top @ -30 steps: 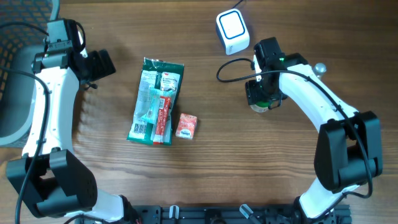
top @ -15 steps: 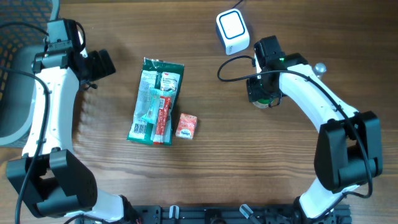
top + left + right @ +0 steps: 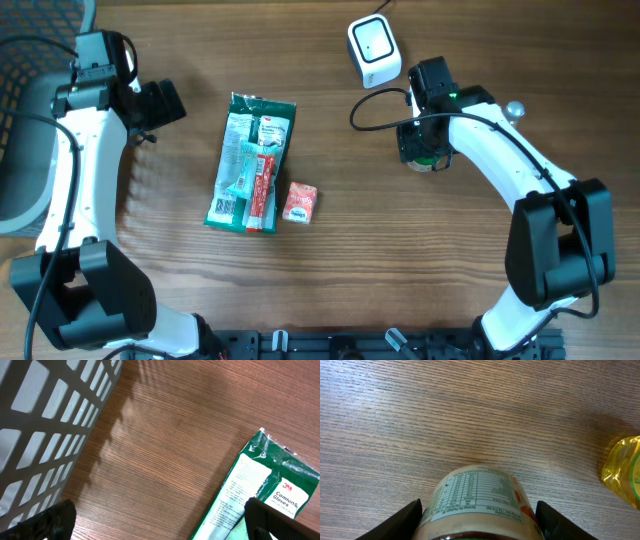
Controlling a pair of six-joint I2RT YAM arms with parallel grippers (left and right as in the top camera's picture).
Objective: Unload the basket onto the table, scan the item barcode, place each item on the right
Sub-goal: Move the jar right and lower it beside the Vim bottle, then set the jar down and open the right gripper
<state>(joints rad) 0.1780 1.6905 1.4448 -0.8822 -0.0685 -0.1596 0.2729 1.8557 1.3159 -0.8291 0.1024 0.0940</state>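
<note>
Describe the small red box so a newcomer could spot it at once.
On the table, find the green glove pack near the middle. The box lies beside the pack's lower corner, on the right arm's side. It is the only small, squarish orange-red carton; the other red item is a long strip on the pack.

A brown wood-grain table (image 3: 330, 270) carries everything. Near its middle a green glove packet (image 3: 236, 165) lies flat with a small red box (image 3: 300, 202) just beside its lower right corner, the two not touching. Toward the far edge sits a white scanner (image 3: 373, 50), and its black cable (image 3: 362, 112) runs off that edge. Well to the right are a small silver ball (image 3: 515, 108) and a yellow, see-through thing (image 3: 624, 470), both too small or cut off to make out.
</note>
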